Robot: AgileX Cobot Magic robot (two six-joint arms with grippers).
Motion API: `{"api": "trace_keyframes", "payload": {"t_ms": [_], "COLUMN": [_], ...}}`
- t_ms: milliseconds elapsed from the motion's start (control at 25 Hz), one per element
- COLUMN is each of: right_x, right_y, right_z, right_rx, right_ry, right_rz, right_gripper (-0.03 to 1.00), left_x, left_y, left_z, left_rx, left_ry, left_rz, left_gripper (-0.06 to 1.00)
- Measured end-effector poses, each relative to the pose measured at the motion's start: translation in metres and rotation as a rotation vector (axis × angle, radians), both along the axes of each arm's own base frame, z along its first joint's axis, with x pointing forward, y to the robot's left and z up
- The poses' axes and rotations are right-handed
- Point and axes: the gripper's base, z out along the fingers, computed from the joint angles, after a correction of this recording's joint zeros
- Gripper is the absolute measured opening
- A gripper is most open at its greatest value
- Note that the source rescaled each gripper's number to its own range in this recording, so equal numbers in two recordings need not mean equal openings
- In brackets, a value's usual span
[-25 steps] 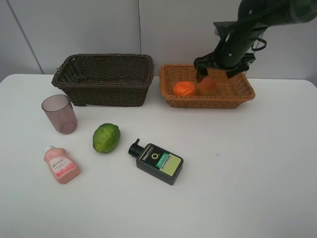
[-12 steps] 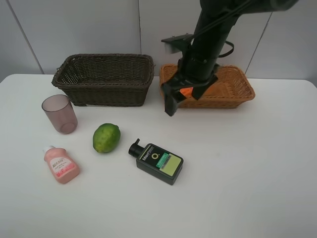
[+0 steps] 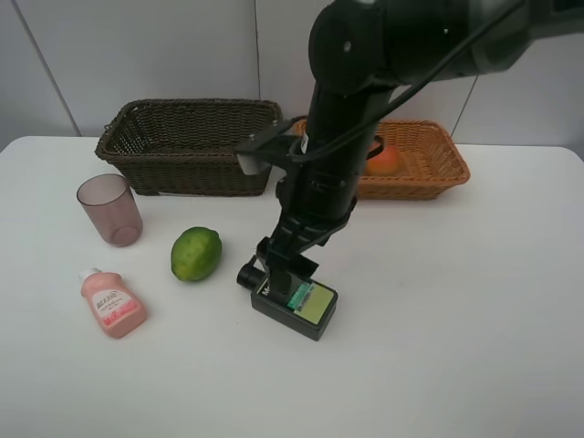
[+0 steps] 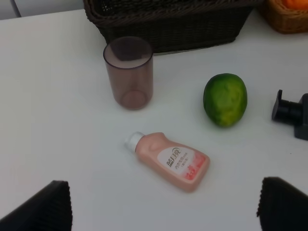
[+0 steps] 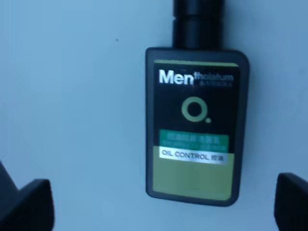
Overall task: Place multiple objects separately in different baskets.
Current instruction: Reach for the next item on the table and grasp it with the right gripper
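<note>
The dark green flat bottle (image 3: 316,308) lies on the table near the middle. My right gripper (image 3: 285,276) hangs open above its body. In the right wrist view the bottle (image 5: 195,125) lies between the spread fingertips (image 5: 26,202), untouched. A peach-like fruit (image 3: 386,161) rests in the orange-tan basket (image 3: 436,173); the arm hides the tangerine there. The lime-like fruit (image 3: 196,253), pink soap bottle (image 3: 112,305) and mauve cup (image 3: 109,209) stand on the left. The dark brown basket (image 3: 192,146) is behind them. My left gripper (image 4: 163,211) is open, short of the soap bottle (image 4: 171,160).
The left wrist view shows the cup (image 4: 129,72), the lime-like fruit (image 4: 225,98), the flat bottle's black pump (image 4: 288,110) and the dark basket's wall (image 4: 173,19). A grey wall stands close behind both baskets. The right arm (image 3: 338,137) crosses in front of the tan basket.
My right arm has swung out of the orange-tan basket, leaving the peach-like fruit there, and come down to the left over the dark green flat bottle. Nothing else moved.
</note>
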Motion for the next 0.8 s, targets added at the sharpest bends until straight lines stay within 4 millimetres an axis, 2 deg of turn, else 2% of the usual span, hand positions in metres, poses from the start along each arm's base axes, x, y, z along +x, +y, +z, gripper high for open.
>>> {"api": "trace_keyframes", "payload": {"t_ms": [200,600,800], "right_x": [-0.01,0.0,0.002], "right_y": [0.014,0.016,0.018], "right_z": [-0.006,-0.034,-0.05], "right_rx": [0.054,0.053,0.032], "right_ry": [-0.057,-0.138,-0.121], "right_rz": [0.034,0.01,-0.008], "right_gripper": [0.98,0.98,0.98], "left_x": [0.0,0.0,0.0], "left_y": [0.0,0.0,0.0], "left_z": [0.0,0.0,0.0], "left_rx": [0.0,0.0,0.0], "left_ry": [0.0,0.0,0.0], "left_rz": [0.0,0.0,0.0], "left_gripper": [1.0,1.0,1.0]}}
